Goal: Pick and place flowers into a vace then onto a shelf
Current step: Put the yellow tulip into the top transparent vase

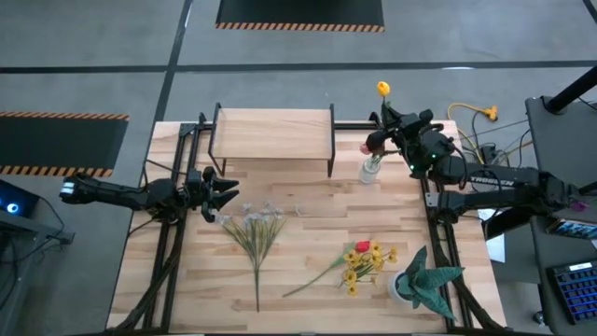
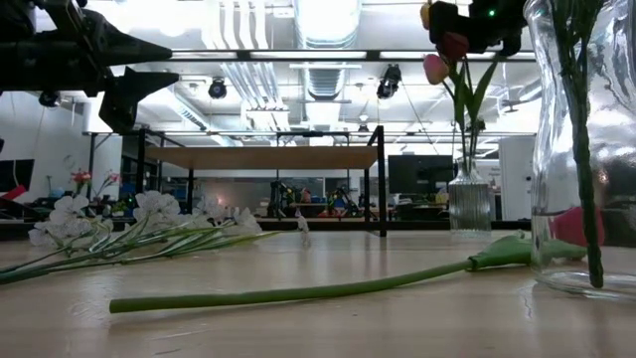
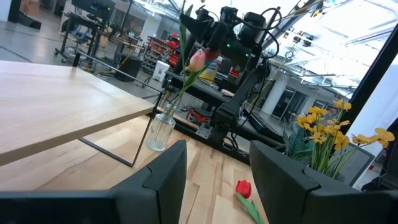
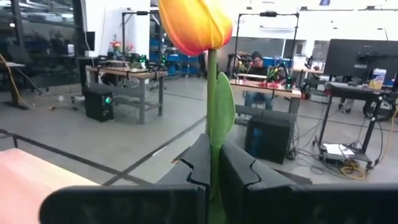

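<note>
Hovering over the table's left side, the left gripper (image 1: 227, 198) waits with its fingers partly spread and nothing between them, just beside the bunch of tiny white blooms (image 1: 254, 224) lying flat on the tabletop (image 1: 308, 247). Further right, the shelf (image 1: 272, 131) stands bare at the back edge, and in front of it a red tulip (image 1: 362, 246) lies and yellow flowers stand upright in a glass vase. Right of the shelf stands another glass vase (image 1: 370, 169), already holding a pink tulip (image 3: 196, 60) and a dark maroon one. Above it the right gripper (image 1: 390, 114) is clamped tight on the stem of a yellow-orange tulip (image 4: 194, 23), bloom up. A potted spiky plant (image 1: 424, 280) sits at the near right corner.

To do this step well, I'd judge the stem end should be lined up straight over the vase mouth and lowered slowly, as the two flowers inside crowd the narrow neck. Room is tight on the shelf side, where the black leg stands close; the open tabletop in front of the vase offers clearer space for pulling away
</note>
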Tool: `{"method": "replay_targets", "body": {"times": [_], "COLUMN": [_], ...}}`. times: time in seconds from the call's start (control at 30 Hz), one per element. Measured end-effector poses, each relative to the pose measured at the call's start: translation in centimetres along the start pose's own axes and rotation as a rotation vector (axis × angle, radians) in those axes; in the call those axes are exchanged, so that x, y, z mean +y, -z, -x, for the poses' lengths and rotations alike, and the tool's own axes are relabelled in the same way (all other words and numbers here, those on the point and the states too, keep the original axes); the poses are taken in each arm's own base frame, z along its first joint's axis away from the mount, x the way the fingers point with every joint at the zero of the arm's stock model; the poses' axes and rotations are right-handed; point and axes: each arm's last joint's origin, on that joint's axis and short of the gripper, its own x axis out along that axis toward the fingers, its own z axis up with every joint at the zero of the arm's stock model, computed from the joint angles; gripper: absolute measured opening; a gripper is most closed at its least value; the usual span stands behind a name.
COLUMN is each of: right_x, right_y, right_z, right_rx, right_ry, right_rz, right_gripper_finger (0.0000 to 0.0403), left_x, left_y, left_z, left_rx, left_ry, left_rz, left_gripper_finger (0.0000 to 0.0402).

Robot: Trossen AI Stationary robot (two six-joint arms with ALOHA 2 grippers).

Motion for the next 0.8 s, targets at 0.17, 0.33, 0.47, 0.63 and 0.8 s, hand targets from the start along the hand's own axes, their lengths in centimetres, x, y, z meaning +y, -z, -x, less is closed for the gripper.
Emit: {"method": "replay_targets", "body": {"times": [0.17, 0.33, 0.47, 0.63, 0.8], "right_x": [0.1, 0.1, 0.3, 1.0, 1.6], "right_y": [-0.5, -1.0, -0.7, 0.5, 1.7], "right_z": [-0.2, -0.2, -0.3, -0.6, -0.8], "right_rx": [-0.05, -0.06, -0.055, -0.032, -0.023], "right_ry": [0.006, 0.006, -0.018, -0.075, -0.114], "right_rz": [-0.038, -0.022, -0.001, 0.034, 0.051], "right_gripper_finger": [0.0008, 0.0008, 0.0008, 0.0008, 0.0008], "left_x": [0.0, 0.0, 0.0, 0.0, 0.0], "left_y": [0.0, 0.0, 0.0, 0.0, 0.0], "left_z": [0.0, 0.0, 0.0, 0.0, 0.0], "left_rx": [0.0, 0.0, 0.0, 0.0, 0.0], "left_ry": [0.0, 0.0, 0.0, 0.0, 0.0], "left_rz": [0.0, 0.0, 0.0, 0.0, 0.0], "left_gripper_finger": [0.0159, 0.0159, 0.0159, 0.0159, 0.0159]}}
